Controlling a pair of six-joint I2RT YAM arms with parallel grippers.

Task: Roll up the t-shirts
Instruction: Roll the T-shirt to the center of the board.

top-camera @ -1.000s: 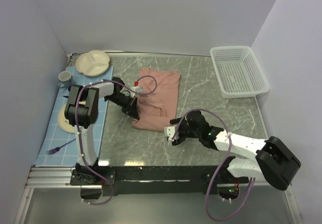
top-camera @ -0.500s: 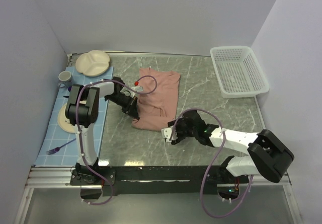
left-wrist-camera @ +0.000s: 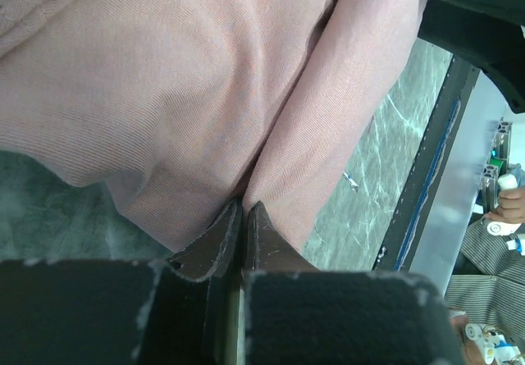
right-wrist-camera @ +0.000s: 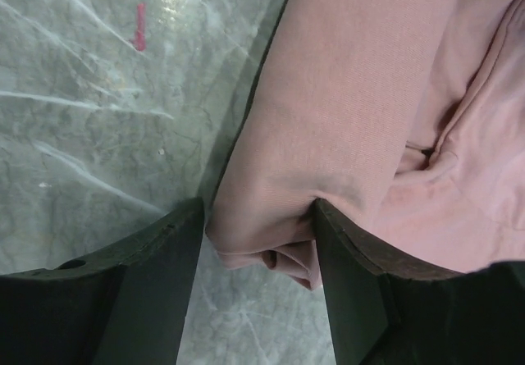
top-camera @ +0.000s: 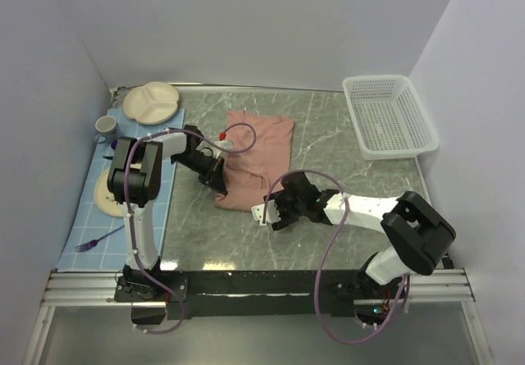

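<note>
Sliding left since a moment ago, the right gripper has come up to the shirt. On the gray table the pink shirt lies flat, in the middle and a bit to the left. A white basket sits in the far right corner, well apart from the shirt. The right gripper's jaws are apart, one on each side of the shirt's near folded corner. The left gripper is pinched tight on the shirt's left edge.

top: overhead, far | wrists: close, facing down | shared: t-shirt
</note>
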